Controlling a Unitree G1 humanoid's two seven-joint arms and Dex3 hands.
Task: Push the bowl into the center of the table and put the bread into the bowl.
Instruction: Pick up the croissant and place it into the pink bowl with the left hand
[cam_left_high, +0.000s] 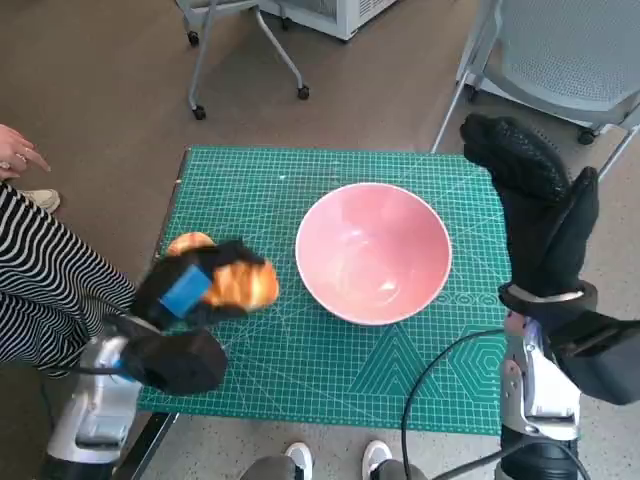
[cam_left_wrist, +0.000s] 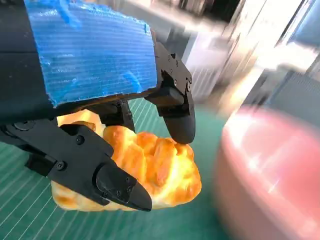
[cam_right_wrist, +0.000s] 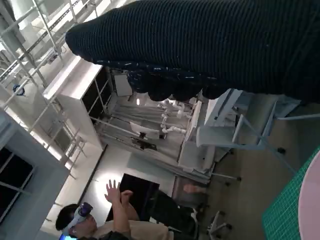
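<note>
The bowl (cam_left_high: 372, 252) is pale pink, round and glossy inside, standing upright and holding nothing, near the middle of the green gridded worktop (cam_left_high: 330, 370). The bread (cam_left_high: 243, 284) is a golden-brown, lumpy braided roll with a shiny crust. It sits just beside the bowl's rim on the robot's left, gripped by the left hand (cam_left_high: 195, 288), whose black fingers (cam_left_wrist: 177, 107) press on its top and side.

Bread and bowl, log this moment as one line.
left hand: holds bread beside bowl | bowl: mid-table, nothing inside | right hand: raised, holds nothing | stage: bread not yet in bowl
</note>
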